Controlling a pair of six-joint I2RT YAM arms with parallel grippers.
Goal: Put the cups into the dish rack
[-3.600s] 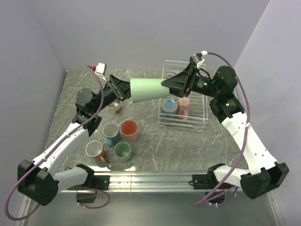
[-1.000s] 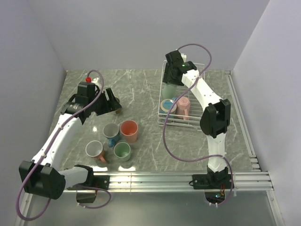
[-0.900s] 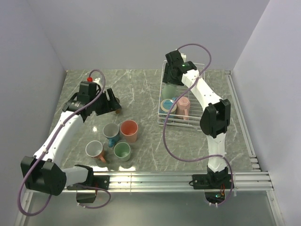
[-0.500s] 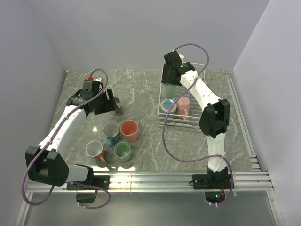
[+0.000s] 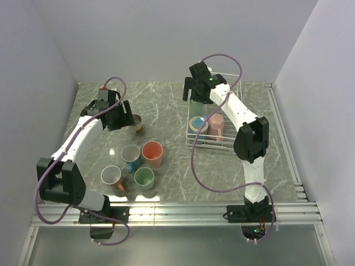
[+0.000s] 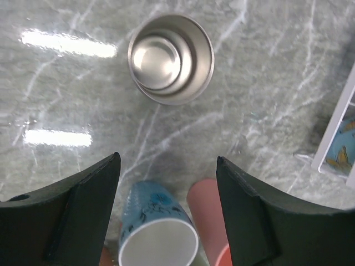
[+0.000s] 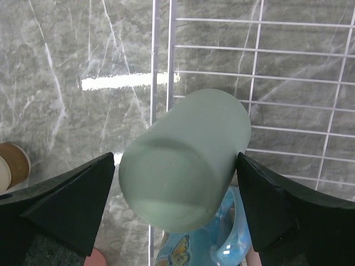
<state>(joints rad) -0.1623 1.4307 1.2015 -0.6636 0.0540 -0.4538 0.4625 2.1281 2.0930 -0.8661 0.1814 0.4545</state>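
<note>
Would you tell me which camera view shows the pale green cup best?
The right wrist view: the pale green cup fills the middle, base toward the camera, at the edge of the dish rack. The top external view shows a good part of it below the right gripper. The left wrist view misses it.

The metal cup (image 6: 170, 58) shines, the green cup (image 7: 186, 158) is matt, the tabletop (image 6: 266, 83) glossy.

Your left arm (image 5: 77, 141) reaches forward, left gripper (image 6: 166, 166) pointing down, fingers (image 6: 83, 199) apart and empty. Your right arm (image 5: 236, 111) stretches far forward, right gripper (image 7: 175, 160) spread wide.
</note>
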